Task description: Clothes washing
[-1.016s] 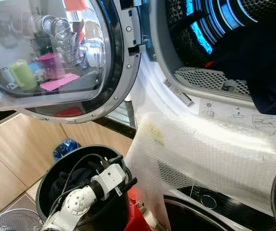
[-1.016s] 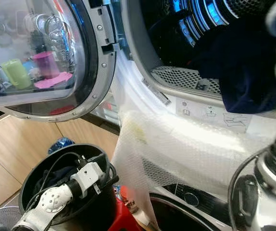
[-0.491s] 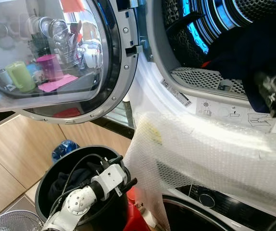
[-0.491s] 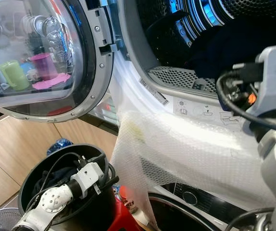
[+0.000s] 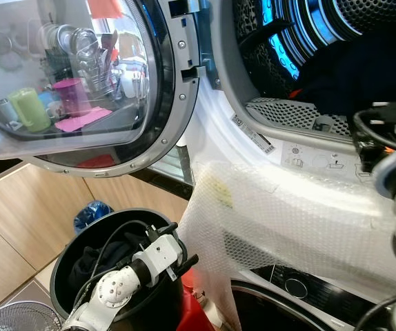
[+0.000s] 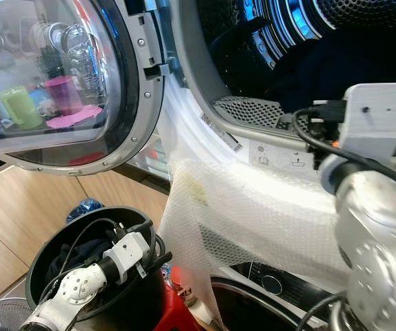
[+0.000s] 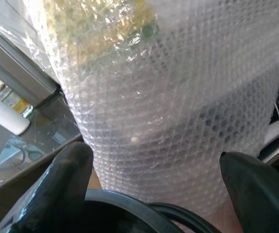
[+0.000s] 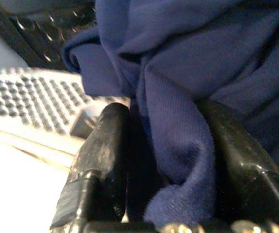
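Right gripper (image 8: 166,160) clamped on fold of dark navy cotton garment (image 8: 188,73), cloth bunched between both black fingers (image 8: 105,145). Garment hung over lip of round steel dryer drum (image 5: 301,110), upper right of frame, directly ahead of right arm; right arm nearer. Left gripper (image 7: 154,189) spread apart, low over black round laundry bucket (image 5: 70,248), lower left, facing bubble wrap sheet (image 7: 168,97).
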`<state>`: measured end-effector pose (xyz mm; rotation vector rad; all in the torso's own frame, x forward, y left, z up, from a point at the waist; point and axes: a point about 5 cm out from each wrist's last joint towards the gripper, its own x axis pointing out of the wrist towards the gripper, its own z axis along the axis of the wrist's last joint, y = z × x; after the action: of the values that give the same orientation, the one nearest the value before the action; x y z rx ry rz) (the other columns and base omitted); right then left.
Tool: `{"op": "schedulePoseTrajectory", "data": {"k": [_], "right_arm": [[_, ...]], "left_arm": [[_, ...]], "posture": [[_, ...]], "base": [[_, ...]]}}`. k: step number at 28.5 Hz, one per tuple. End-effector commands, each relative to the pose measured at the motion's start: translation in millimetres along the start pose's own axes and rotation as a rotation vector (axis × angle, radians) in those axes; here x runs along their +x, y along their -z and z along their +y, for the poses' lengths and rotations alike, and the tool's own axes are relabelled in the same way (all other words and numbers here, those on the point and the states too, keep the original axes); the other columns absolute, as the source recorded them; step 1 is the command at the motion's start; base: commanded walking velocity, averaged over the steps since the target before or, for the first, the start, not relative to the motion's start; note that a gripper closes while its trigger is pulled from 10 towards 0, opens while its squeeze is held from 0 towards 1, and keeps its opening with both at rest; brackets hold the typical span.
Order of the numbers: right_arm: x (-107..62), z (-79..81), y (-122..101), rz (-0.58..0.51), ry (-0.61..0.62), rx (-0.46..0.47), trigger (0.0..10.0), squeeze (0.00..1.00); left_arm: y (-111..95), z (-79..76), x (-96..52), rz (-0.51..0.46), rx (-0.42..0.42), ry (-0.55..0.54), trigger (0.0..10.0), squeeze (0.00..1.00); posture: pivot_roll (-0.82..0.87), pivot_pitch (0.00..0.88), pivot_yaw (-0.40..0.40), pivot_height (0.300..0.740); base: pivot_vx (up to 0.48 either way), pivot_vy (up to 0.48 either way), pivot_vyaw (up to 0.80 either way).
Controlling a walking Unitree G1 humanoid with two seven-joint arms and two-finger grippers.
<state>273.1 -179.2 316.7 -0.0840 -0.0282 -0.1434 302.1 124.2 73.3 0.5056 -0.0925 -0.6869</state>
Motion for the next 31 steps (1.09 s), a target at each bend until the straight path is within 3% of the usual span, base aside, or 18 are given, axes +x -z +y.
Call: {"op": "schedulePoseTrajectory", "data": {"k": [1, 5, 11, 13, 14, 18, 23, 28, 31], "right_arm": [[7.5, 13.6, 3.8, 0.021, -0.036, 0.001, 10.0, 0.0], [25.2, 29.2, -4.5, -0.006, -0.052, 0.019, 10.0, 0.0], [51.4, 36.8, -10.5, -0.035, -0.031, 0.04, 10.0, 0.0], [65.2, 29.4, -7.4, -0.038, 0.019, 0.006, 10.0, 0.0], [73.9, 17.2, -2.4, -0.015, 0.068, 0.006, 10.0, 0.0], [94.4, -15.2, -13.6, -0.02, 0.179, 0.072, 10.0, 0.0], [110.6, -25.4, -26.1, -0.026, 0.155, 0.115, 10.0, 0.0], [125.9, -42.9, -50.8, -0.063, 0.238, 0.092, 10.0, 0.0], [133.4, -55.7, -55.6, -0.051, 0.28, 0.131, 10.0, 0.0]], "left_arm": [[2.4, 9.1, -2.4, 0.017, 0.001, -0.03, 10.0, 0.0], [1.9, 8.1, -2.9, 0.012, 0.002, -0.029, 10.0, 0.0], [1.3, 7.0, -3.8, 0.009, 0.001, -0.04, 10.0, 0.0], [0.3, 7.3, -3.5, 0.008, 0.007, -0.046, 10.0, 0.0], [-0.4, 9.1, -3.1, 0.006, 0.0, -0.058, 10.0, 0.0], [-1.5, 9.4, -2.4, 0.003, 0.004, -0.058, 10.0, 0.0], [-1.8, 8.1, -2.4, -0.001, 0.003, -0.058, 10.0, 0.0], [-3.7, 7.7, -1.6, -0.006, 0.001, -0.063, 10.0, 0.0], [-4.3, 9.1, -0.6, -0.004, 0.002, -0.063, 10.0, 0.0]], "posture": [[-0.1, 0.0, 0.149, 0.74], [-0.09, 0.006, 0.141, 0.74], [-0.09, 0.009, 0.132, 0.74], [-0.08, 0.009, 0.126, 0.74], [-0.08, 0.008, 0.123, 0.74], [-0.08, 0.006, 0.122, 0.74], [-0.07, 0.0, 0.118, 0.74], [-0.07, 0.0, 0.113, 0.74], [-0.07, 0.0, 0.113, 0.74]], "base": [[0.0, 0.0, 0.0], [0.0, 0.0, 0.0], [0.0, 0.0, 0.0], [0.0, 0.0, 0.0], [0.0, 0.0, 0.0], [0.0, 0.0, 0.0], [0.0, 0.0, 0.0], [0.0, 0.0, 0.0], [0.0, 0.0, 0.0]]}}
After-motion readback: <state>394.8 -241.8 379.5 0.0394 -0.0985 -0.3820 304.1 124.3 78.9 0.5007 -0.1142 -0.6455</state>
